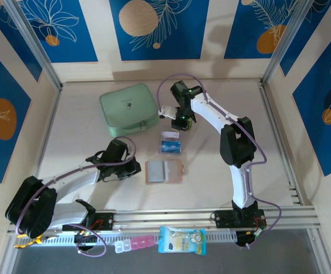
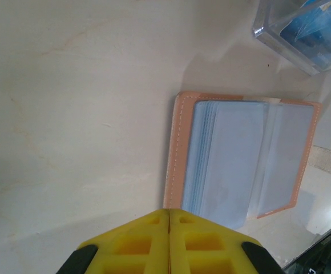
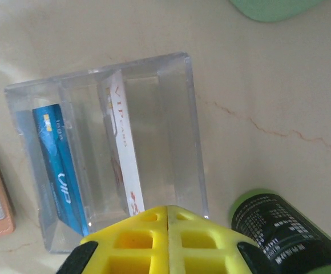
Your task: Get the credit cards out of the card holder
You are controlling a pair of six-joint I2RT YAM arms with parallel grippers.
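The card holder (image 1: pixel 164 171) lies open and flat on the table (image 1: pixel 222 108), tan rim showing around its greyish clear pockets; I cannot tell whether any card sits in them. Seen from above, a clear box (image 1: pixel 169 144) stands just beside it at 12 o'clock, not quite touching. In the box a blue card (image 3: pixel 54 165) and a white card (image 3: pixel 125 154) stand on edge in separate compartments, the blue one on the side nearer the holder. A mint-green case (image 1: pixel 128 108) lies at 11 o'clock from the holder, well apart. The left claw (image 2: pixel 169 212) is pinched narrow, yellow fingers (image 2: pixel 137 242) pressed together on nothing, low over bare table at 9 o'clock from the holder, near its stitched edge but apart from it. The right claw (image 3: pixel 167 208) is likewise pressed together and empty, hovering just at 12 o'clock of the box, above its far wall. In the right wrist view a dark cylinder (image 3: pixel 279 231) with white print stands on the table at 4 o'clock from the box.
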